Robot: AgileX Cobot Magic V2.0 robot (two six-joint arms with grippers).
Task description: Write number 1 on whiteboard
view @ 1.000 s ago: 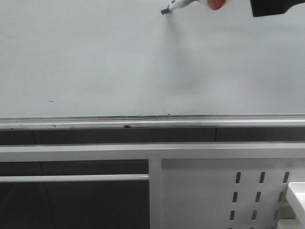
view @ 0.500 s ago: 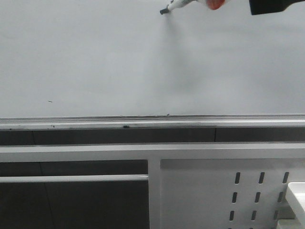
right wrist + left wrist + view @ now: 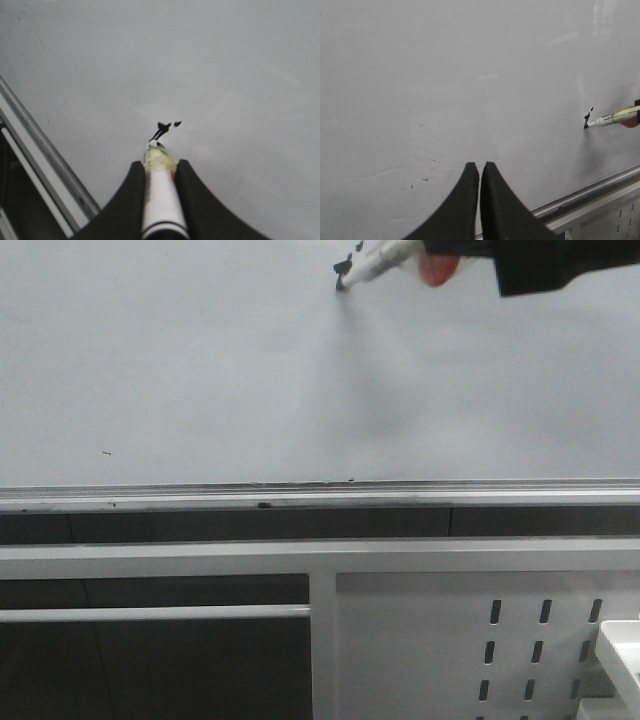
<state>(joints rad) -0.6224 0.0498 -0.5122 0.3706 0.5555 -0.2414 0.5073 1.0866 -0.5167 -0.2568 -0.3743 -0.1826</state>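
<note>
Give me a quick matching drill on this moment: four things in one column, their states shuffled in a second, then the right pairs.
Things:
1. left gripper
2. right gripper
3. white-barrelled marker with black tip
4. short black ink mark, the start of the number 1

States:
A. fresh on the large pale grey whiteboard, just beyond the tip
B. shut, holding nothing
C. tip at the board, barrel clamped between fingers
D. shut on the pen

Pairs: 1-B, 2-D, 3-C, 4-A
</note>
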